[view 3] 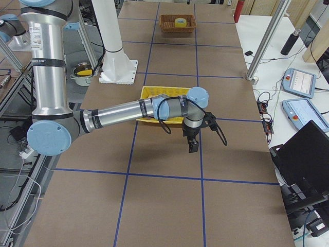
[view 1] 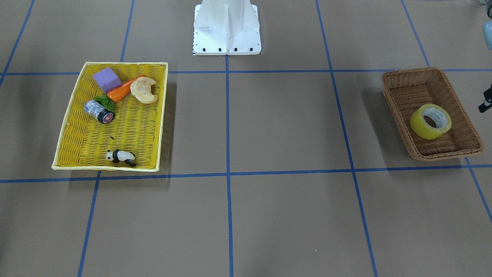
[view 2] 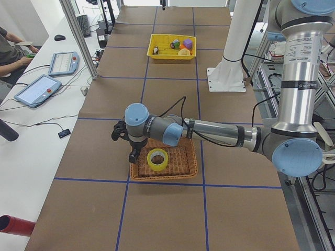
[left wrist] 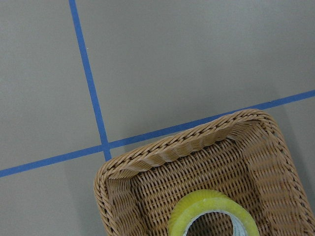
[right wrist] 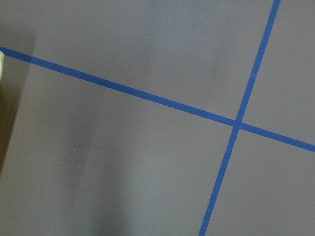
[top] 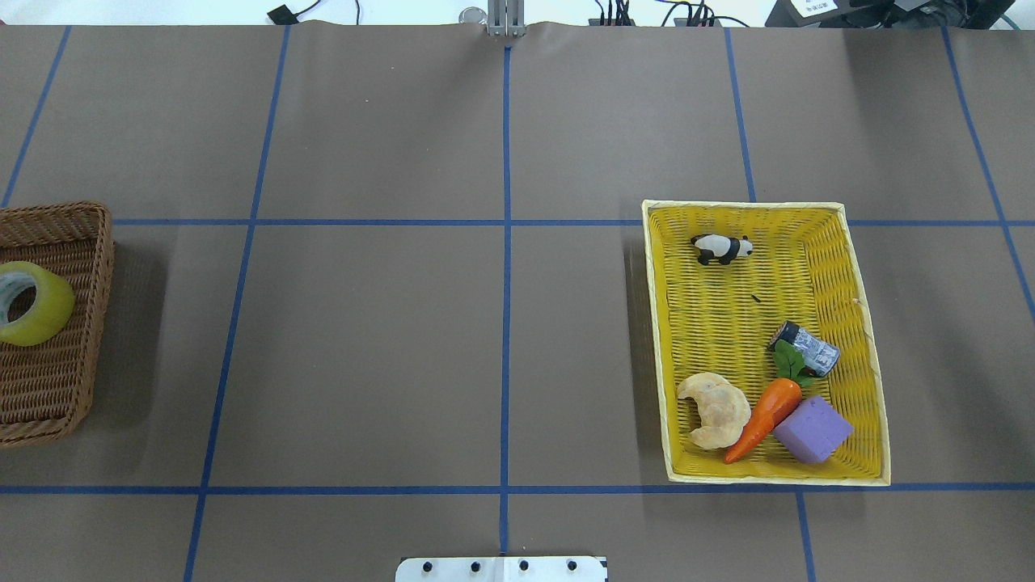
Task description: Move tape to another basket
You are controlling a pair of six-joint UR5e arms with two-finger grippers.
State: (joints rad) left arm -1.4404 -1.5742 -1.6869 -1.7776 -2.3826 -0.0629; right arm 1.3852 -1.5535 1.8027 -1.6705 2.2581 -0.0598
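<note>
Left-end view, lower centre: the yellow packing tape roll lay inside the brown wicker basket. The left gripper hung at the basket's left rim; its jaw state could not be determined. Farther off, top centre, stood the yellow woven tray holding toys. In the right-end view, the right gripper hung near that tray, and its jaws were open.

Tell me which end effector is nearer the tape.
Left. The left end effector hangs just beside the brown basket holding the tape; the right end effector hovers by the yellow basket at the table's opposite end.
</note>
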